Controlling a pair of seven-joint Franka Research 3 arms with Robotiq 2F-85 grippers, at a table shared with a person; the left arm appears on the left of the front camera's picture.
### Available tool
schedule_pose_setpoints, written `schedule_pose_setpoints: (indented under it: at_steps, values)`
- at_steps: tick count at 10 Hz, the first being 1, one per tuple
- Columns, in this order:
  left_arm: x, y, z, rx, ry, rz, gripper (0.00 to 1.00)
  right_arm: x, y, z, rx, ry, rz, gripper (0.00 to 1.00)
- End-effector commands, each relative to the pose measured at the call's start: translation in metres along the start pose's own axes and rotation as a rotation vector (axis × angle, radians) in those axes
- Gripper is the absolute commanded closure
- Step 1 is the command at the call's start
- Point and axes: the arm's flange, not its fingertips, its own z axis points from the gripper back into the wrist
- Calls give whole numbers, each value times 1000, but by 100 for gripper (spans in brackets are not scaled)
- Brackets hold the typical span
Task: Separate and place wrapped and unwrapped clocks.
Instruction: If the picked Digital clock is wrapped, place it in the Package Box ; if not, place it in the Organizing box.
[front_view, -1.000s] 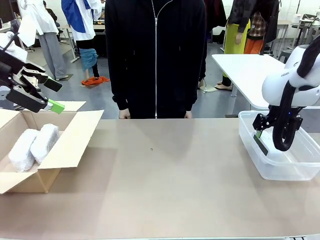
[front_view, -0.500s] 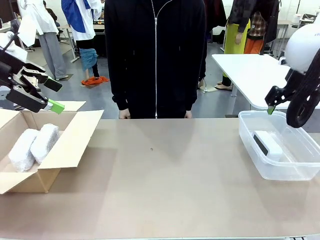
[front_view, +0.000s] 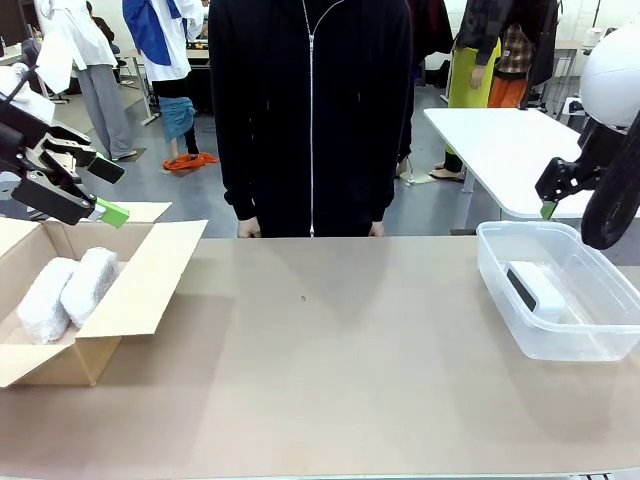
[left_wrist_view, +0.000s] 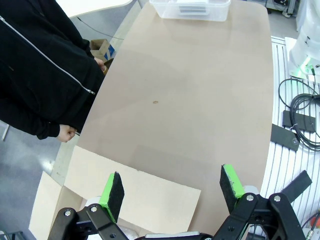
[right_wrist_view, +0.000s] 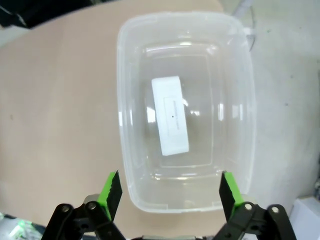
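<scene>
two wrapped clocks (front_view: 65, 290) in cardboard box (front_view: 130, 300); bare clock (front_view: 535, 290) in clear tub (front_view: 500, 275)

Two oblong bundles in whitish bubble wrap (front_view: 65, 288) are laid side by side, touching, inside an open cardboard box (front_view: 130, 290) at the table's left. One bare white clock (front_view: 535, 288) with a dark screen is laid flat in a clear plastic tub (front_view: 500, 290) at the right.

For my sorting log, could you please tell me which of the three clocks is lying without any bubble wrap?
The bare white clock, alone in the clear plastic tub at the table's right end. The two bubble-wrapped bundles lie side by side in the cardboard box on the left.
</scene>
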Motion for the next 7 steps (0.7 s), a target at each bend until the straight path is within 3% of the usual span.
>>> schedule_pose_setpoints:
  at_steps: [1,7]
  values:
    - [2,-2,-2,4,-13,12,0,0,-10,5,57,-16,1,0]
    - [2,-2,-2,4,-13,12,0,0,-10,5,57,-16,1,0]
